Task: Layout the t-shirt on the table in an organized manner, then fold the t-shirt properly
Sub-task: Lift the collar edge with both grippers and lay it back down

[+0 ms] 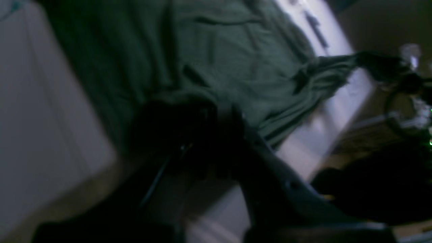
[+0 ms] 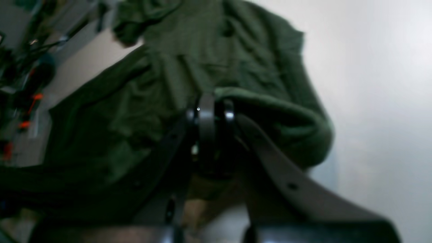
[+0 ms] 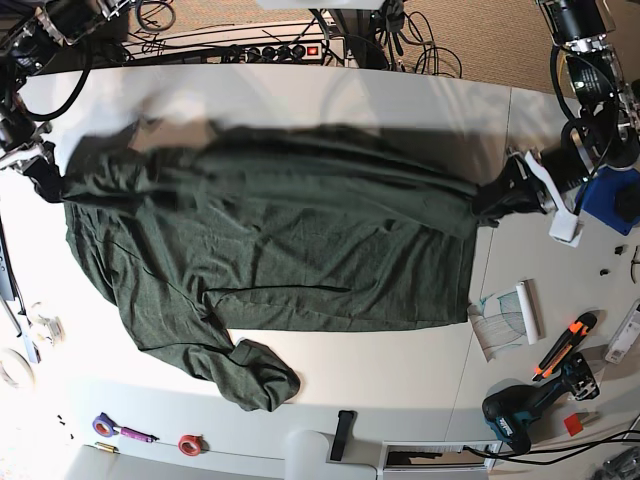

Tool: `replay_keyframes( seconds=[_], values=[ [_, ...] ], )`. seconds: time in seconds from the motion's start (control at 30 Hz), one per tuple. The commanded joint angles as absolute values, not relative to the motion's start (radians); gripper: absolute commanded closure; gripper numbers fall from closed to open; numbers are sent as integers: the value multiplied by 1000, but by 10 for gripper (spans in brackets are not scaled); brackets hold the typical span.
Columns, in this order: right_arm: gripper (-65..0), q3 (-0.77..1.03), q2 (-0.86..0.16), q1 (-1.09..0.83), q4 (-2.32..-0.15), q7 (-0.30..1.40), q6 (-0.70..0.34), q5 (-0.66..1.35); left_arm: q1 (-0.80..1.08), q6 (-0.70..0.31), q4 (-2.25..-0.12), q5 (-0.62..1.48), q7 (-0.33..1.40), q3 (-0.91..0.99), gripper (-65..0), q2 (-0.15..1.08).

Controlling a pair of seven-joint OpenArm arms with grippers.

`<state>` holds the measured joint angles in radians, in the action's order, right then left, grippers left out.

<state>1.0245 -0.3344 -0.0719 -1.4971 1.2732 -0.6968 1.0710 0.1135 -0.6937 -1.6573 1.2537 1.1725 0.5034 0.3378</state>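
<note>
Two grippers are seen clamped on the dark green t-shirt, which is stretched sideways across the middle of the desk. The right gripper is closed on cloth at the desk edge on the base view's left. The left gripper is shut on a drawn-out point of fabric toward the opposite edge. A crumpled sleeve is left lumped near the front edge. Only from above can the power strip along the far edge be seen clearly, and the drill and orange utility knife at the front corner on that view's right; any lettering on them is too small to be read. The pinched fold is shown close up by the right wrist view, while the left wrist view is dark and blurred.
</note>
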Motion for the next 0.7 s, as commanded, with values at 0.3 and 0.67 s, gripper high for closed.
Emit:
replay_keyframes(
  seconds=[0.3, 0.67],
  values=[
    [0, 1028, -363, -64, -1511, 1180, -698, 920, 98, -692, -1666, 1039, 1095, 508, 0, 352],
    [0, 1028, -363, -64, -1511, 1174, -698, 896, 216, -674, -1666, 1040, 1109, 508, 0, 352]
  ],
)
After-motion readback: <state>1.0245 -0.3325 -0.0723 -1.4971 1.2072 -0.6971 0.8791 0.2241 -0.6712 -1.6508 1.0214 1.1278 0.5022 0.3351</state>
